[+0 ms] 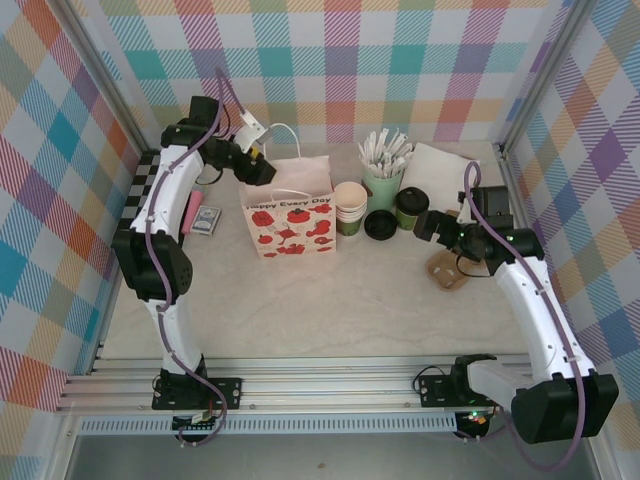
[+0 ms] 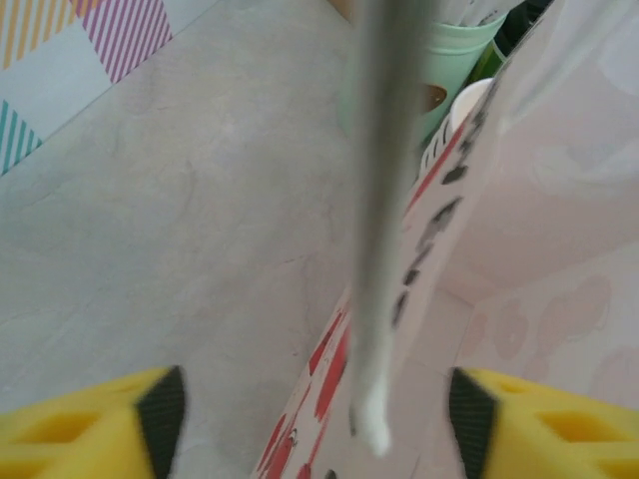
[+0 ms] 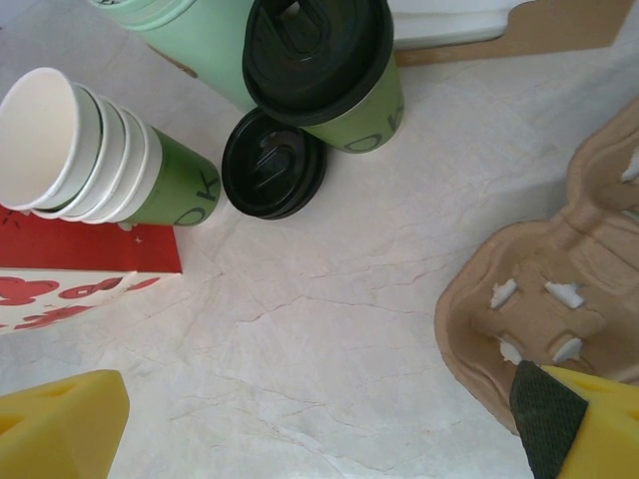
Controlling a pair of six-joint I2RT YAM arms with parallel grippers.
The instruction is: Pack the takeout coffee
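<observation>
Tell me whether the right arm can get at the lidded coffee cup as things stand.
Probably yes. The right gripper has its jaws open, facing the coffee cup across bare table; the loose lid sits beside it, slightly nearer, and may need avoiding.
</observation>
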